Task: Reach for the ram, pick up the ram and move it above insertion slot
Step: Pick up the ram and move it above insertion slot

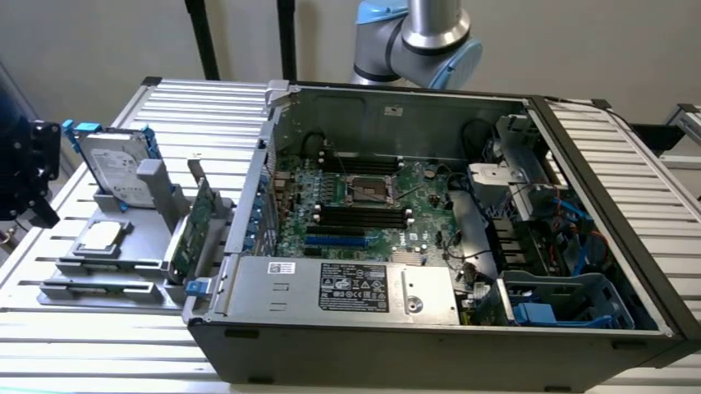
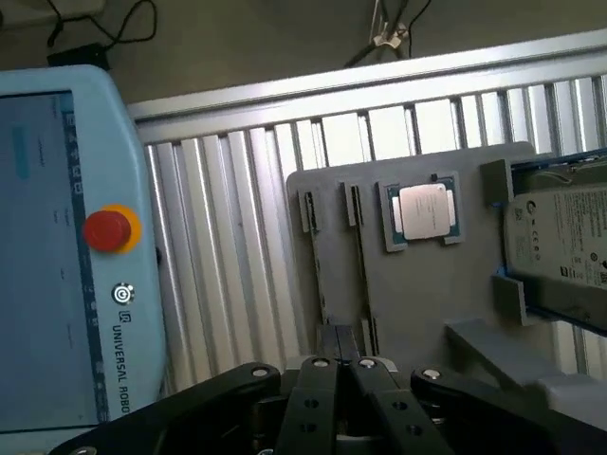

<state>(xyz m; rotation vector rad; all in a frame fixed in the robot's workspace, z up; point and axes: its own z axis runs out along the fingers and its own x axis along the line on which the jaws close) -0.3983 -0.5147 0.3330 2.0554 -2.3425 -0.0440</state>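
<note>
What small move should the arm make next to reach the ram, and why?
Probably ease the hand toward the ram, the thin stick set on edge in the grey tray. The hand holds nothing and hangs clear of the tray, and the stick lies nearly in line with it.

The arm [image 1: 422, 33] is cropped at twelve o'clock in the exterior view. In the wrist view, frame edges cut the pincer [image 2: 343, 374], the hard drive [image 2: 564, 237] and the teach pendant [image 2: 57, 237], whose screen text is unreadable.

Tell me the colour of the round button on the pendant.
Red, ringed in yellow; the button shows best in the wrist view.
</note>
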